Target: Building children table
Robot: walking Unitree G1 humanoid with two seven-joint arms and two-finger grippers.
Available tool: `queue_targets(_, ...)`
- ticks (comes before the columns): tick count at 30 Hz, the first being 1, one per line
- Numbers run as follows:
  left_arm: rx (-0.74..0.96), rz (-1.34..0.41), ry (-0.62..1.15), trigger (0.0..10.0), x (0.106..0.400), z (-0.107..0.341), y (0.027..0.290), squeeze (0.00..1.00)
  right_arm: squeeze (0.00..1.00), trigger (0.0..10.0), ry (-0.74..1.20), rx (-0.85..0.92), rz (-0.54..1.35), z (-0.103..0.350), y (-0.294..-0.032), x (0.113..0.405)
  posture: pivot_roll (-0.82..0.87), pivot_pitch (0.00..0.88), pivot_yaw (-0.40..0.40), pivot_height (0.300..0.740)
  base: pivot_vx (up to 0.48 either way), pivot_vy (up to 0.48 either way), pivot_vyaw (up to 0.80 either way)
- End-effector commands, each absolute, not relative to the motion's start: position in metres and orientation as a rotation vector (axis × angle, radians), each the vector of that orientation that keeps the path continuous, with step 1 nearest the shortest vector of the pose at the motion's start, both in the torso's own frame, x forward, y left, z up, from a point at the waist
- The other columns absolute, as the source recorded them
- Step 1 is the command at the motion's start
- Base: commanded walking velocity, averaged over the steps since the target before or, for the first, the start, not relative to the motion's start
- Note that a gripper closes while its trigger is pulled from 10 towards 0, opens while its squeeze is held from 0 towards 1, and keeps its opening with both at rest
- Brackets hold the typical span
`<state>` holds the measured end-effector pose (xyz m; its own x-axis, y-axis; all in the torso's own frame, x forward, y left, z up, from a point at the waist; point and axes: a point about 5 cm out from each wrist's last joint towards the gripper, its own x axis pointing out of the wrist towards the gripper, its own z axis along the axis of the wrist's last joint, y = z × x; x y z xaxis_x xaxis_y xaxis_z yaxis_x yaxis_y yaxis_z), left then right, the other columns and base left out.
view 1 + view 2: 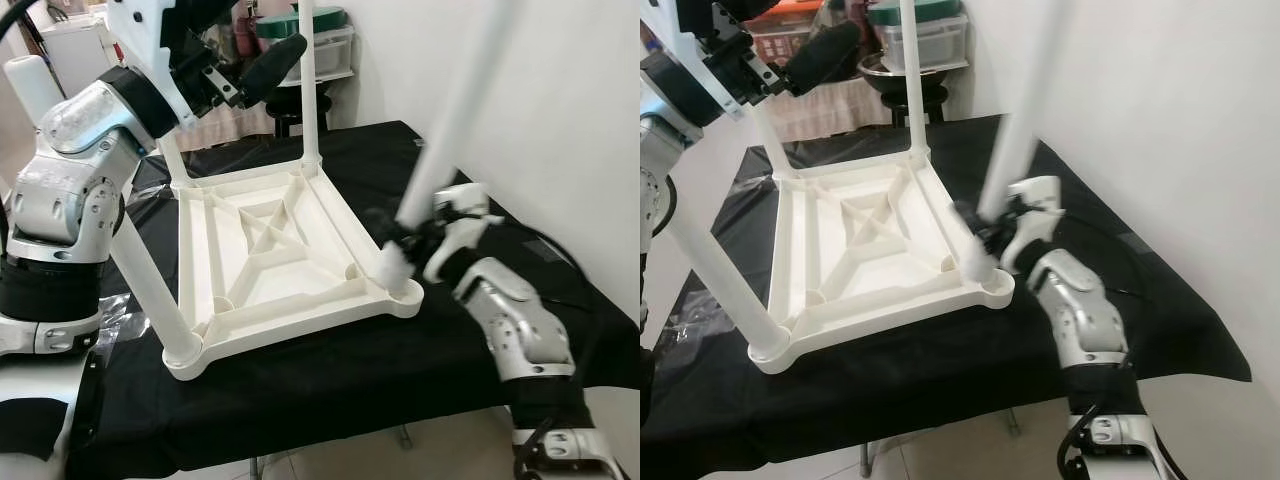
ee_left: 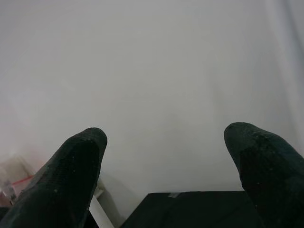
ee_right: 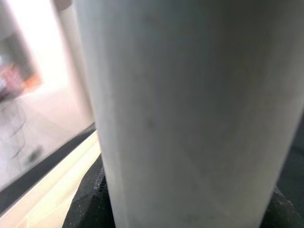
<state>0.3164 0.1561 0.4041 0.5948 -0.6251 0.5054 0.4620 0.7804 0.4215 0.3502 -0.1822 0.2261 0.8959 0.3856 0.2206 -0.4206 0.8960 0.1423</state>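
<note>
The white children's table top (image 1: 280, 260) lies upside down on a black-covered table (image 1: 330, 390). Three white legs stand in its corners: near left (image 1: 150, 285), far left (image 1: 170, 155) and far right (image 1: 308, 90). A fourth white leg (image 1: 440, 150) leans over the near right corner socket (image 1: 405, 295), its lower end at the socket. My right gripper (image 1: 395, 245) is shut on this leg near its lower end; the right wrist view has the leg (image 3: 190, 109) close up between black fingers (image 3: 90, 199). My left gripper (image 1: 255, 75) is raised above the far left corner, open and holding nothing, fingers (image 2: 71, 175) apart.
A white wall runs close along the right side. Behind the table stand a dark stool (image 1: 290, 110) and a plastic storage bin (image 1: 330, 45). Clear plastic wrap (image 1: 115, 310) lies at the black cloth's left edge. The table's near edge is just in front of me.
</note>
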Motion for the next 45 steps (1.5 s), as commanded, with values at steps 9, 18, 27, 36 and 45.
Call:
queue_targets(9, -0.148, -0.671, -0.315, 10.0, 0.335, 0.278, 0.118, 0.00, 0.00, 10.0, -0.201, 0.135, 0.332, 0.216, -0.166, 0.347, -0.07, 0.044, 0.039, 0.740, 0.000, 0.000, 0.00)
queue_targets(18, -0.298, -0.673, -0.190, 10.0, 0.321, 0.222, 0.109, 0.00, 0.00, 10.0, -0.191, 0.056, 0.374, 0.201, -0.147, 0.339, -0.07, 0.054, 0.030, 0.740, 0.000, -0.417, 0.00)
queue_targets(27, -0.290, -0.524, -0.183, 10.0, 0.302, 0.204, 0.125, 0.00, 0.00, 10.0, -0.235, -0.008, 0.403, 0.204, -0.142, 0.335, -0.06, 0.060, 0.029, 0.740, 0.000, -0.469, 0.00)
queue_targets(36, -0.155, -0.374, -0.064, 10.0, 0.282, 0.161, 0.144, 0.00, 0.00, 10.0, -0.222, -0.097, 0.502, 0.194, -0.129, 0.323, -0.06, 0.062, 0.028, 0.740, 0.000, -0.052, 0.71)
queue_targets(45, -0.068, -0.336, 0.019, 10.0, 0.258, 0.133, 0.147, 0.00, 0.00, 10.0, -0.235, -0.113, 0.516, 0.198, -0.131, 0.325, -0.04, 0.068, 0.022, 0.740, 0.000, 0.000, 0.80)
